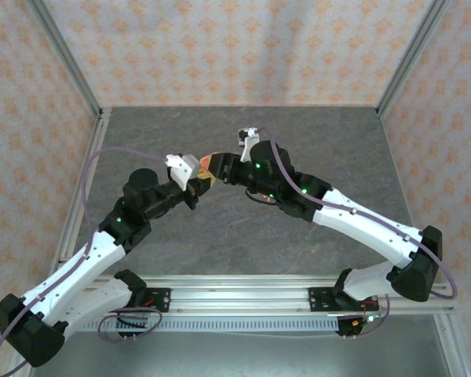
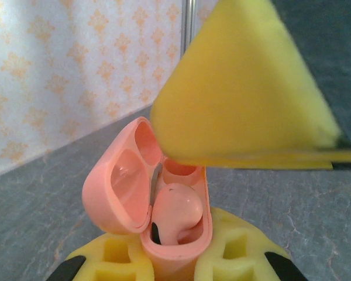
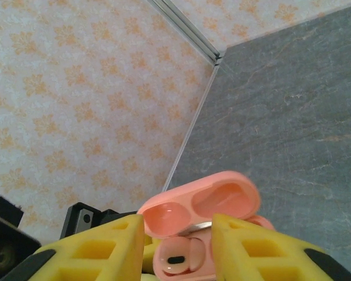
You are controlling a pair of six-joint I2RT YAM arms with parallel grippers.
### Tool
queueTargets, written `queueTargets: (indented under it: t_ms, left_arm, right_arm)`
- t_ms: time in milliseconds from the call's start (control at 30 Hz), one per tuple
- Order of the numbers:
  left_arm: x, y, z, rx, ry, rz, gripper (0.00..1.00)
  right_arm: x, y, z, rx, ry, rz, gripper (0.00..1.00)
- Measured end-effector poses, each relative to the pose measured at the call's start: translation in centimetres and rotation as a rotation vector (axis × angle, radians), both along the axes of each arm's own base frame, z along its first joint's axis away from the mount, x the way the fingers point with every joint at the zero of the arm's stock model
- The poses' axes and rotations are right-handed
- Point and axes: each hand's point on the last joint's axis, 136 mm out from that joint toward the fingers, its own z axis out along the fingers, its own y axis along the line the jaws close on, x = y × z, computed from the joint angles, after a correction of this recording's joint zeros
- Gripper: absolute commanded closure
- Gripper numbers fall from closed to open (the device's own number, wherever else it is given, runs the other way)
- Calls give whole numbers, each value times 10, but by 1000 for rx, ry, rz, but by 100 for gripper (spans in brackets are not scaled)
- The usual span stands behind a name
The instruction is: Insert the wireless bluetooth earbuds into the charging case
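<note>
1. Clenched low on its body by the left gripper [image 2: 175,260], shut tight: a coral-pink pebble-shaped plastic charging case [image 2: 178,240], lifted off the grey stone-patterned tabletop [image 1: 322,141] at the meeting point of both arms, mid-table.
2. Gripped by the base, probably to steady it and leave the mouth and both wells free for access from above.
3. Hinged coral-pink lid [image 2: 114,187] thrown back to the left in the left wrist view, clear of the wells.
4. Seated in the nearer well: one coral-pink curved plastic earbud [image 2: 175,213], rounded head out, stem sunk out of sight.
5. Long axis judged to run down into the depth of the case, roughly upright in the left wrist view. Head bulging to the right, away from the lid.
6. Farther well [image 2: 181,170] apparently empty, though hard to confirm.
7. Right gripper [image 3: 178,228] released, yellow fingers apart on either side of the case mouth, nothing pinched between them. Close above the case, with one finger [image 2: 240,88] looming over the opening.
8. Likely poised there, in line with the wells, for a straight approach along their axis.
</note>
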Motion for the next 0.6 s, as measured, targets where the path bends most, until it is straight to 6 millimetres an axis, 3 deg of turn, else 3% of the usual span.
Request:
queueTargets:
  t_ms: [300,600]
  left_arm:
    - [-18,1,25,5,-163,-55,100]
    - [-22,0,25,35,-192,-79,100]
  right_arm:
    - [-19,-16,22,-7,13,36,63]
    - [-32,-17,14,-38,45,94,64]
